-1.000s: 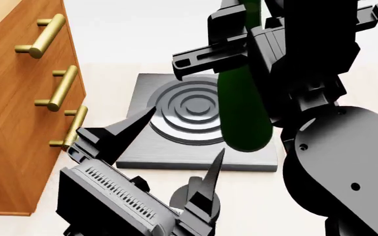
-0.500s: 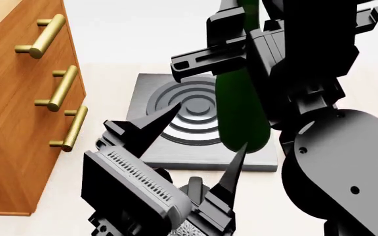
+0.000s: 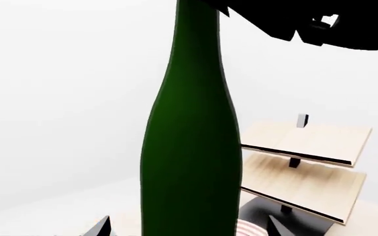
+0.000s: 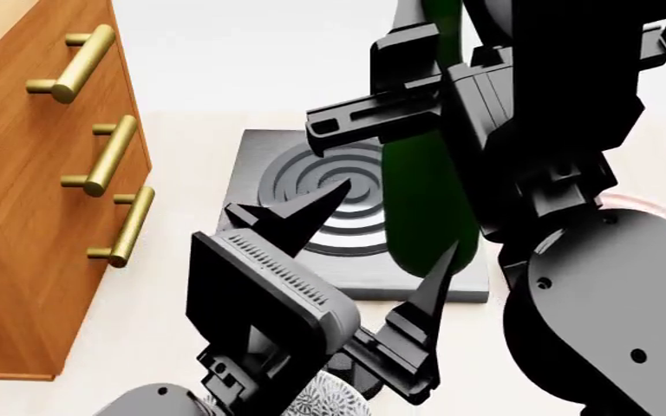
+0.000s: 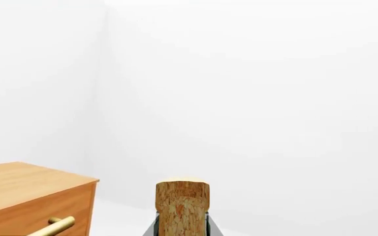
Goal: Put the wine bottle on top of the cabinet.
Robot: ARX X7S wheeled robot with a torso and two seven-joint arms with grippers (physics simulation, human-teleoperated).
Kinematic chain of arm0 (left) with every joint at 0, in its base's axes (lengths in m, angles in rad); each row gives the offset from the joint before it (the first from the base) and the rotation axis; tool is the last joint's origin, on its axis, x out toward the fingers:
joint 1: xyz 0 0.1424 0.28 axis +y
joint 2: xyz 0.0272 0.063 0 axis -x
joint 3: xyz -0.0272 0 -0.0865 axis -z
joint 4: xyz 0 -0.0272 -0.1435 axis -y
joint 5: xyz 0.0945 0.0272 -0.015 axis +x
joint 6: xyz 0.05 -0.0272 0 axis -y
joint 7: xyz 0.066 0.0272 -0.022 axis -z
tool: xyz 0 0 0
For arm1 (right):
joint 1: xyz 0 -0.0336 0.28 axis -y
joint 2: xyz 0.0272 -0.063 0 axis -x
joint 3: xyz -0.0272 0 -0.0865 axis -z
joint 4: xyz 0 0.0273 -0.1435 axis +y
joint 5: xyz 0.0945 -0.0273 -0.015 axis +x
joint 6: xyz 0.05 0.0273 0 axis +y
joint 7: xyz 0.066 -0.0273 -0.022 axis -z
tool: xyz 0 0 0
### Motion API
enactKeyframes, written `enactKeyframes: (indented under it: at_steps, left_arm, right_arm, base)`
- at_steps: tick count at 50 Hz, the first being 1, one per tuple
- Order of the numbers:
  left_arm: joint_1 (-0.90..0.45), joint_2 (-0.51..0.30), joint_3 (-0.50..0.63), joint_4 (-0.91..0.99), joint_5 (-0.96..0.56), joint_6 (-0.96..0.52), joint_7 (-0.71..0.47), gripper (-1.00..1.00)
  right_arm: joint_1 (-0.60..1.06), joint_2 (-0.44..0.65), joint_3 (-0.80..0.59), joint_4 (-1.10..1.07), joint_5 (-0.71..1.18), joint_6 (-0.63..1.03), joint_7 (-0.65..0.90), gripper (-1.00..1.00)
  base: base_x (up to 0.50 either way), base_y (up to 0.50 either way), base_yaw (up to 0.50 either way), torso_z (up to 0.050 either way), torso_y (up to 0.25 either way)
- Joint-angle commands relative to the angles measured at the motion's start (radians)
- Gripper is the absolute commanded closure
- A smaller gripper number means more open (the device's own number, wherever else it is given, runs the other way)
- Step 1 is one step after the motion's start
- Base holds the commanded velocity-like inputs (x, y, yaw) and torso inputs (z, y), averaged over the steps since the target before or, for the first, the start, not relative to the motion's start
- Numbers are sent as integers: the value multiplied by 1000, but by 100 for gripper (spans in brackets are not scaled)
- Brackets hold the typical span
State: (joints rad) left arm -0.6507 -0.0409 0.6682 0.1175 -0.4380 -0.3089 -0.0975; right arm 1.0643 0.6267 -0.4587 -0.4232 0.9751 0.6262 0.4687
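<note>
1. Now the left hand (image 4: 385, 230), fingers spread wide, has risen from low in the head view to straddle the wine bottle's (image 4: 426, 204) base.
2. The right hand (image 4: 408, 117) stays clamped around the bottle's neck, holding it upright and aloft.
3. The cabinet (image 4: 21, 173) top, at left, remains unreached; a handover looks likely.

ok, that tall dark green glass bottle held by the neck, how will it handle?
The tall dark green glass bottle looks smooth, so it may slip. Held high at the neck by the right end effector, its long body may swing. Probably rigid but breakable.
</note>
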Motion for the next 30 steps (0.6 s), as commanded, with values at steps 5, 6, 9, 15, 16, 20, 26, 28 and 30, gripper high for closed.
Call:
enactKeyframes:
  at_steps: [5,6,9,15,16,20,26,28,30]
  left_arm:
    - [-56,19,43,-76,-79,67,-2,-100]
    - [-59,18,46,-78,-82,69,-4,-100]
    - [-69,16,54,-85,-90,75,-10,-100]
    - [-93,17,69,-109,-104,87,-20,-100]
    - [-96,18,73,-115,-105,91,-20,-100]
    - [-109,23,80,-142,-119,110,-23,-100]
    - [-130,25,110,-176,-135,134,-32,-100]
    - [-145,28,116,-188,-146,139,-39,-100]
    - [-155,28,127,-193,-152,142,-50,-100]
  right_arm:
    - [-4,-8,32,-19,-39,0,-19,100]
    - [-5,-8,32,-19,-39,0,-18,100]
    - [-9,-6,33,-24,-37,-1,-15,100]
    - [-17,0,35,-30,-35,-5,-15,100]
    - [-18,1,37,-32,-33,-5,-14,100]
    - [-21,9,42,-38,-27,-3,-11,100]
    - [-25,22,50,-45,-23,-4,-11,100]
    - [-27,24,52,-47,-22,-6,-11,100]
    - [-32,24,52,-47,-23,-10,-12,100]
  base:
    - [0,0,0,0,0]
    - [0,0,0,0,0]
    - [0,0,0,0,0]
    - [0,0,0,0,2]
    - [0,0,0,0,0]
    - [0,0,0,3,0]
    - [0,0,0,0,0]
    - [0,0,0,0,5]
    - [0,0,0,0,0]
